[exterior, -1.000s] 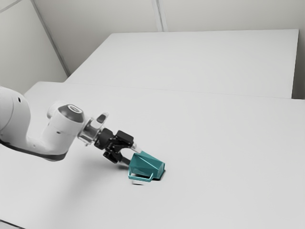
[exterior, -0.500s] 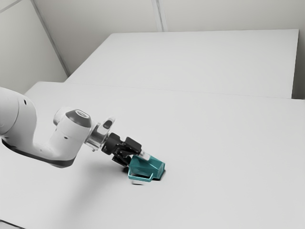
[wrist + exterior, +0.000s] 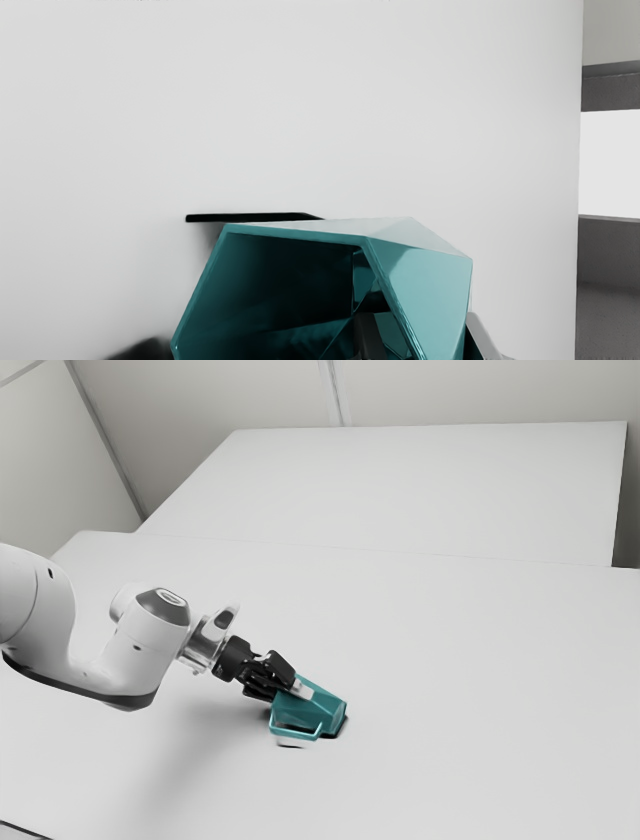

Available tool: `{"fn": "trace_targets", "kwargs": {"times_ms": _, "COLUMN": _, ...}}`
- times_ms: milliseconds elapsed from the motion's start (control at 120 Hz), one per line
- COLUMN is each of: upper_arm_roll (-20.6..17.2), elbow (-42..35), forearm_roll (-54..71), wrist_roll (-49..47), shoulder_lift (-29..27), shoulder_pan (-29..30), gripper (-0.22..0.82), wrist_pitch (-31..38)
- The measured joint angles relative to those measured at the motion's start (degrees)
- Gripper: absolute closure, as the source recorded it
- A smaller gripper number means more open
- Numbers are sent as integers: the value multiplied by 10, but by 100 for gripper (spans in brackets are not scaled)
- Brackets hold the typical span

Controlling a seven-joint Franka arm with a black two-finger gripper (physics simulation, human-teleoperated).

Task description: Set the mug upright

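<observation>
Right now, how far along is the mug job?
Done: approach looks complete; the gripper is at the open end of the mug.
In hand: looks like the grasping stage, but I can't confirm a firm grip.
Left: the main part. The mug lies on its side on the table, so it likely needs securing, turning base-down and releasing.

Beyond the mug [image 3: 312,712] and to its side at the exterior view's right, the surface [image 3: 480,690] lies open. At the mug's exterior-view left, arm [image 3: 140,650] and claw [image 3: 288,694] block passage; its handle [image 3: 296,736] juts nearest that camera.
</observation>
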Motion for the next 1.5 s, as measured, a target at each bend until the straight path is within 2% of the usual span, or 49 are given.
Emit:
{"fn": "trace_targets", "kwargs": {"times_ms": 400, "upper_arm_roll": -2, "elbow": 15, "forearm_roll": -4, "wrist_roll": 1, "shoulder_lift": -19, "shoulder_pan": -19, "gripper": 75, "wrist_pitch": -1}}
{"fn": "trace_targets", "kwargs": {"times_ms": 617, "upper_arm_roll": -14, "elbow": 38, "forearm_roll": 17, "wrist_roll": -10, "shoulder_lift": -25, "shoulder_pan": -24, "gripper": 77, "wrist_pitch": 7}}
{"fn": "trace_targets", "kwargs": {"times_ms": 725, "upper_arm_roll": -19, "elbow": 84, "forearm_roll": 114, "wrist_roll": -32, "shoulder_lift": -33, "shoulder_pan": -28, "gripper": 77, "wrist_pitch": 13}}
{"fn": "trace_targets", "kwargs": {"times_ms": 867, "upper_arm_roll": -24, "elbow": 184, "forearm_roll": 359, "wrist_roll": -88, "shoulder_lift": -35, "shoulder_pan": -32, "gripper": 78, "wrist_pitch": 1}}
{"fn": "trace_targets", "kwargs": {"times_ms": 967, "upper_arm_roll": -22, "elbow": 202, "forearm_roll": 527, "wrist_roll": -131, "shoulder_lift": -29, "shoulder_pan": -38, "gripper": 78, "wrist_pitch": -9}}
{"fn": "trace_targets", "kwargs": {"times_ms": 1050, "upper_arm_roll": -17, "elbow": 205, "forearm_roll": 615, "wrist_roll": -162, "shoulder_lift": -25, "shoulder_pan": -45, "gripper": 78, "wrist_pitch": -15}}
{"fn": "trace_targets", "kwargs": {"times_ms": 1250, "upper_arm_roll": -14, "elbow": 198, "forearm_roll": 690, "wrist_roll": -227, "shoulder_lift": -1, "shoulder_pan": -46, "gripper": 78, "wrist_pitch": -5}}
{"fn": "trace_targets", "kwargs": {"times_ms": 1500, "upper_arm_roll": 3, "elbow": 163, "forearm_roll": 694, "wrist_roll": -288, "shoulder_lift": 22, "shoulder_pan": -25, "gripper": 78, "wrist_pitch": 58}}
